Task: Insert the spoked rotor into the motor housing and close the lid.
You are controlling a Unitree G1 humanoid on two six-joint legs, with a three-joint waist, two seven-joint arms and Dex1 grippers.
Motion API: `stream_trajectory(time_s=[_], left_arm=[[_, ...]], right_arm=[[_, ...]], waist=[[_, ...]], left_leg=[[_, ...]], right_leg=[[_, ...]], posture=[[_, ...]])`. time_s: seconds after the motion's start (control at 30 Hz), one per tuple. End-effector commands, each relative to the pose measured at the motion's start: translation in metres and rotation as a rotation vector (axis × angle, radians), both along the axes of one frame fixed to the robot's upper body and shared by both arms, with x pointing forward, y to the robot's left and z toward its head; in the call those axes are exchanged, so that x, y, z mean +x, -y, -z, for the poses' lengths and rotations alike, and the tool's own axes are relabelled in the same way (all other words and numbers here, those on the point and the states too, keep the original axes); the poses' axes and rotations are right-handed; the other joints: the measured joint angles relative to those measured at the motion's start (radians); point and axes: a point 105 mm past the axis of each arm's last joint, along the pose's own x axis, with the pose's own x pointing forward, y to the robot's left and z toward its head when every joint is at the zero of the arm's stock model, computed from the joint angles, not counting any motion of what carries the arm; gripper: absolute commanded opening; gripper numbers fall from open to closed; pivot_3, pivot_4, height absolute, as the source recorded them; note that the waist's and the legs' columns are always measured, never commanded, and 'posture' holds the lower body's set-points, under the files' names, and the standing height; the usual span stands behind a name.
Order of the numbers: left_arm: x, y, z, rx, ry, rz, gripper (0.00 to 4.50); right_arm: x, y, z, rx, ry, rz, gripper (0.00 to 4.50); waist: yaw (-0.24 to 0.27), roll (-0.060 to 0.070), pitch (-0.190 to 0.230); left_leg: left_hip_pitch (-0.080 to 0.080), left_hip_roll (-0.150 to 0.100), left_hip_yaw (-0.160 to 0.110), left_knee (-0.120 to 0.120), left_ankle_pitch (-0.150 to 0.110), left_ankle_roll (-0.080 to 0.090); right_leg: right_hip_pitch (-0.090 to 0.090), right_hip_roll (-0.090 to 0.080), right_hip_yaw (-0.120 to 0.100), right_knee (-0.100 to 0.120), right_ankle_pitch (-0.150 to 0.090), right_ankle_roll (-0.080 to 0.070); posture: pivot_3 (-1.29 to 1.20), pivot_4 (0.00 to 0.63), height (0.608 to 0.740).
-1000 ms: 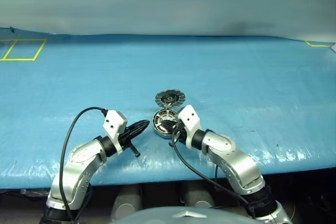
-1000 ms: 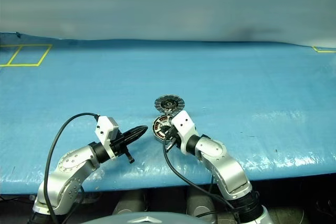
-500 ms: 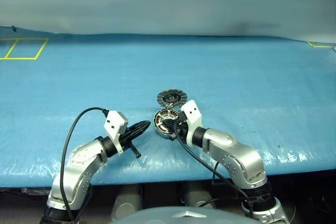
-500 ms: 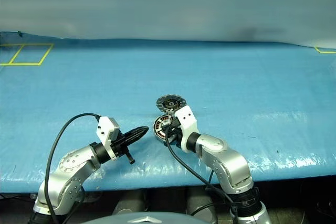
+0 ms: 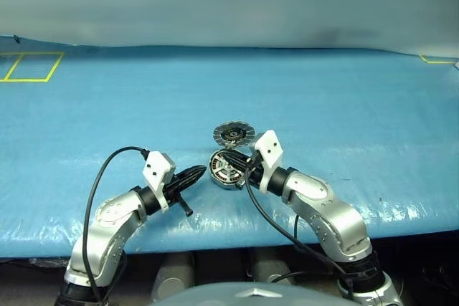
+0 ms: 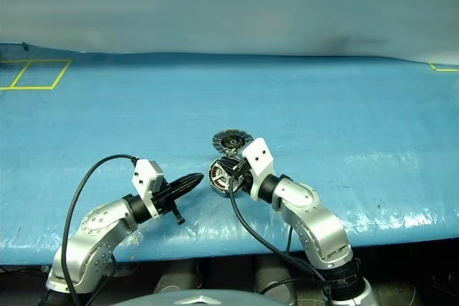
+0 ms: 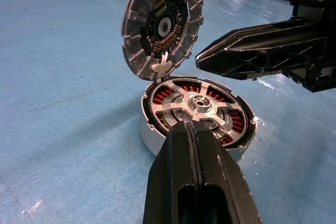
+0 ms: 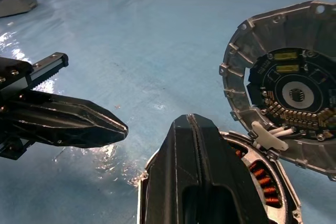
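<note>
The motor housing (image 7: 152,132) sits on the blue table. The spoked rotor (image 7: 197,104) lies inside it, with copper windings showing between its spokes. The lid (image 7: 137,24) stands open, hinged at the housing's far edge and leaning back. My left gripper (image 5: 202,170) is shut and empty, its tip just left of the housing. My right gripper (image 7: 200,59) is shut and empty. It hovers above the housing's right side, close to the lid's lower edge. In the right wrist view, my right gripper (image 8: 191,121) is over the housing (image 8: 265,179), with the lid (image 8: 239,61) beyond it.
A blue sheet (image 5: 344,112) covers the table. Yellow tape squares (image 5: 32,67) mark the far left corner and another tape mark (image 5: 436,59) the far right. The table's front edge (image 5: 229,238) runs just below both grippers. Black cables loop from each wrist.
My right gripper has lifted from the housing's near side to above it, towards the lid. The left gripper has not moved. The rotor and lid stay as they were.
</note>
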Motion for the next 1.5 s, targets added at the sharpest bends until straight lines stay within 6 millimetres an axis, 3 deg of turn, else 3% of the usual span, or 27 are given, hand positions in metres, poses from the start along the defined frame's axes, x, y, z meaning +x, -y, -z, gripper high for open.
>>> stream_trajectory(time_s=[0.03,0.6,0.93,1.1,1.23,1.5], left_arm=[[0.000,0.003,-0.005,-0.026,0.016,0.016,0.00],[0.000,0.002,-0.005,-0.029,0.016,0.004,0.00],[-0.001,0.003,-0.004,-0.029,0.013,0.008,0.00],[0.000,0.003,-0.004,-0.028,0.014,0.008,0.00],[0.002,0.000,-0.007,-0.024,0.023,0.010,0.00],[0.023,-0.016,-0.030,-0.031,0.076,-0.018,0.00]], right_arm=[[0.011,0.006,-0.001,-0.005,0.007,0.065,0.01],[0.010,0.011,0.043,-0.157,-0.156,0.104,0.01],[-0.006,-0.004,0.026,-0.181,0.065,-0.077,0.01],[-0.003,-0.002,0.024,-0.169,0.067,-0.055,0.01],[0.004,0.000,0.007,-0.106,0.103,-0.010,0.01],[0.005,0.008,-0.009,-0.055,0.126,0.022,0.01]], waist=[[0.000,0.000,0.000],[0.000,0.000,0.000],[-0.001,0.000,0.000],[-0.002,0.000,0.000],[-0.001,0.000,0.000],[0.001,0.000,0.000]], left_leg=[[0.000,0.000,0.000,0.000,0.000,0.000],[0.001,0.000,0.000,0.000,0.000,0.000],[0.001,0.000,0.000,-0.001,0.000,0.000],[0.001,0.000,0.000,-0.001,0.000,0.000],[0.001,0.000,0.000,0.000,0.000,0.000],[0.001,0.000,0.000,0.000,0.000,0.000]], right_leg=[[0.000,0.000,0.000,0.000,0.000,0.000],[0.001,0.000,0.000,0.000,0.000,0.000],[0.000,0.000,0.000,0.000,0.000,0.000],[0.000,0.000,0.000,0.000,0.000,0.000],[0.001,0.000,0.000,0.000,0.000,0.000],[0.001,0.000,0.000,0.000,0.000,0.000]], posture=[[0.00,0.150,0.740],[0.00,0.150,0.740],[0.00,0.150,0.740],[0.00,0.150,0.740],[0.00,0.150,0.740],[0.00,0.150,0.740]])
